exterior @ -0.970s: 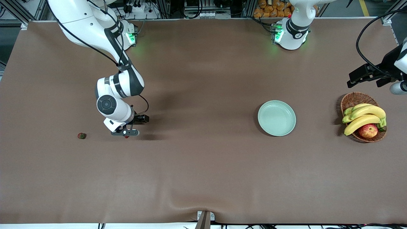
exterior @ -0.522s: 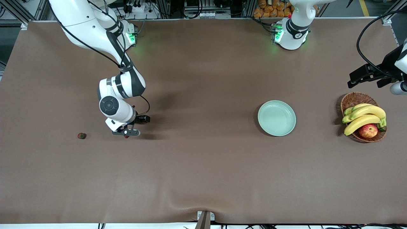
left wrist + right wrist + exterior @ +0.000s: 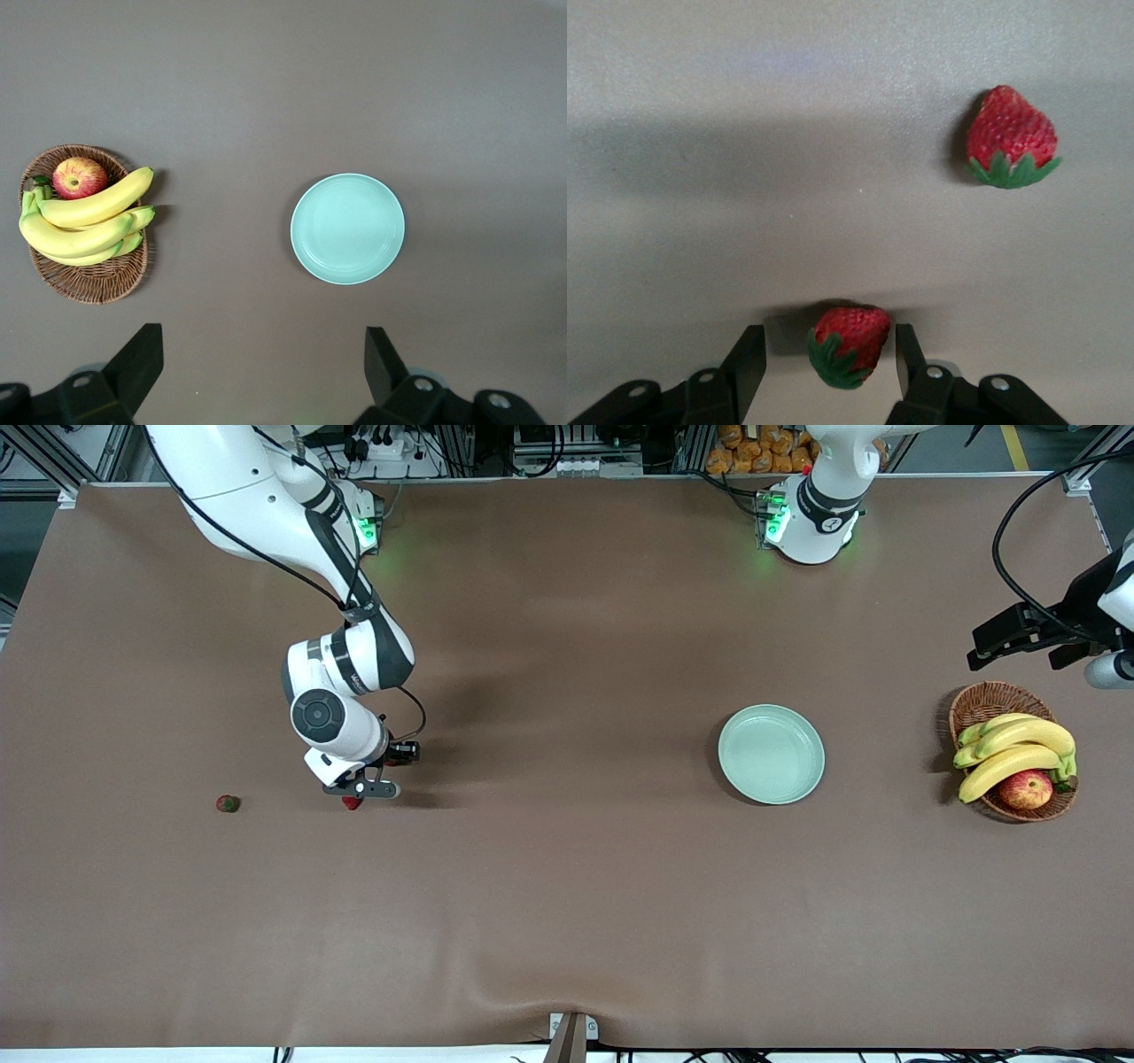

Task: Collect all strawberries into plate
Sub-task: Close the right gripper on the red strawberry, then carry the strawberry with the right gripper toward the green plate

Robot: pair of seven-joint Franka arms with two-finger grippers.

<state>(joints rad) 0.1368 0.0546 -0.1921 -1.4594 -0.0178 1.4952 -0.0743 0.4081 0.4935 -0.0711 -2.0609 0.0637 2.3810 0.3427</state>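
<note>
The right end effector had shifted slightly toward the plate and begun narrowing, so a pickup seemed underway. A strawberry lay on the tabletop between its fingers, not visibly pinched. A 2nd strawberry lay nearby. The plate, well apart, held nothing. The left end effector, open, waited high above the table.

— Where are the berries?
— One small red strawberry with a green leafy cap lies on the table between the parted fingers of my right gripper. A second strawberry lies near it.
— And the plate?
— The round pale mint-green glossy plate sits flat toward the left arm's end, well apart from them.
</note>
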